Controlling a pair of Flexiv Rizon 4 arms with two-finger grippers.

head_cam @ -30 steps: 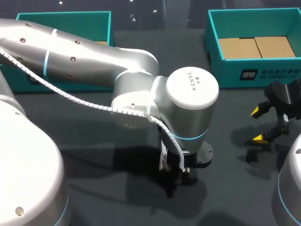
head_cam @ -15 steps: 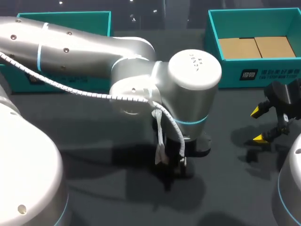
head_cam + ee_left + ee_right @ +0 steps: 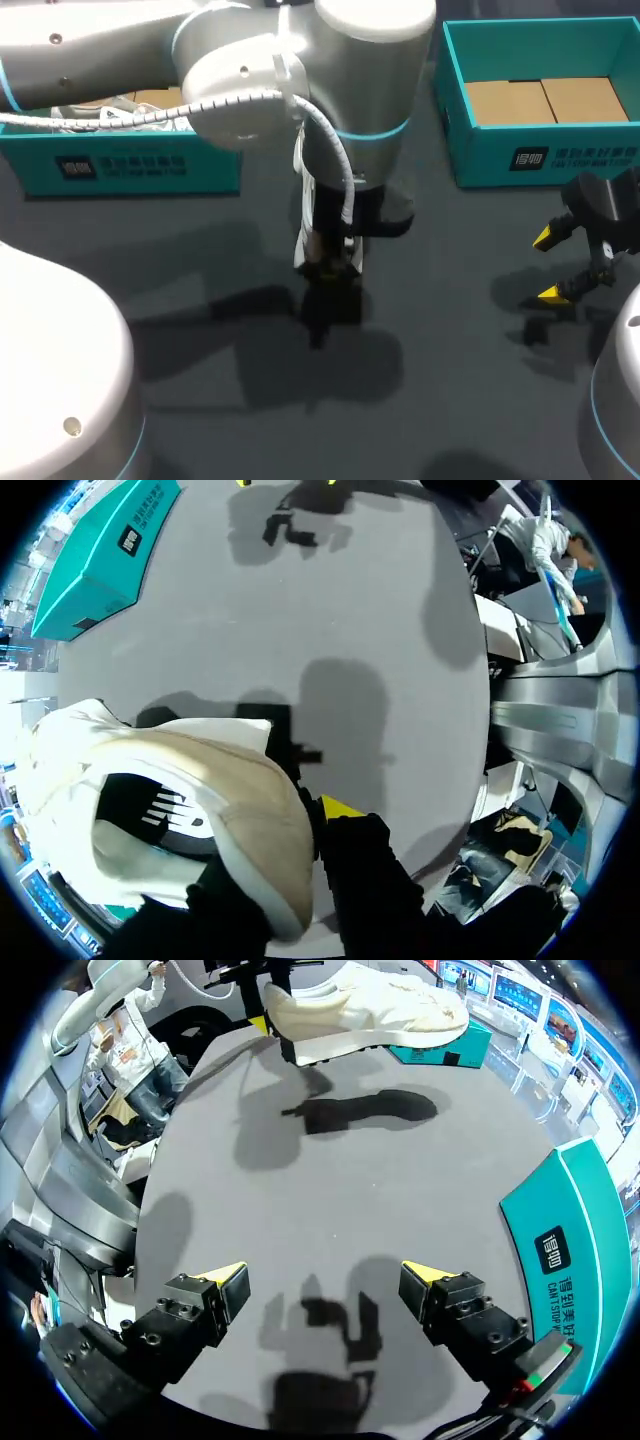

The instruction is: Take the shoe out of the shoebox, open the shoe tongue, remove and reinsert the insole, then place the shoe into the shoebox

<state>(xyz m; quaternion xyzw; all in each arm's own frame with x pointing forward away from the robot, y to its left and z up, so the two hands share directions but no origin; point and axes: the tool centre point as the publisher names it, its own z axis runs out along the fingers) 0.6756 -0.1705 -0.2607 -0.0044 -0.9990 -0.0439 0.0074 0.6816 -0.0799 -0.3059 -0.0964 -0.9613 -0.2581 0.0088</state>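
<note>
A cream-white shoe [image 3: 180, 810] hangs above the dark table, heel end in my left gripper [image 3: 318, 815], which is shut on it; one yellow tip shows beside the heel. From the right wrist view the shoe [image 3: 365, 1005] floats sole-down over its shadow. In the head view my left wrist covers most of the shoe [image 3: 305, 245]. A teal shoebox [image 3: 540, 150] with a brown cardboard floor stands at the back right. My right gripper [image 3: 560, 265] hovers low at the right edge, open and empty, its yellow tips [image 3: 225, 1275] wide apart.
A second teal box [image 3: 120, 165] stands at the back left, with something white inside. My left arm's big elbow and forearm [image 3: 250, 60] span the back middle. The dark tabletop [image 3: 450, 380] shows only shadows in the middle and front.
My left arm has swung toward the back of the table and risen, carrying the shoe with it. The right arm has stayed still.
</note>
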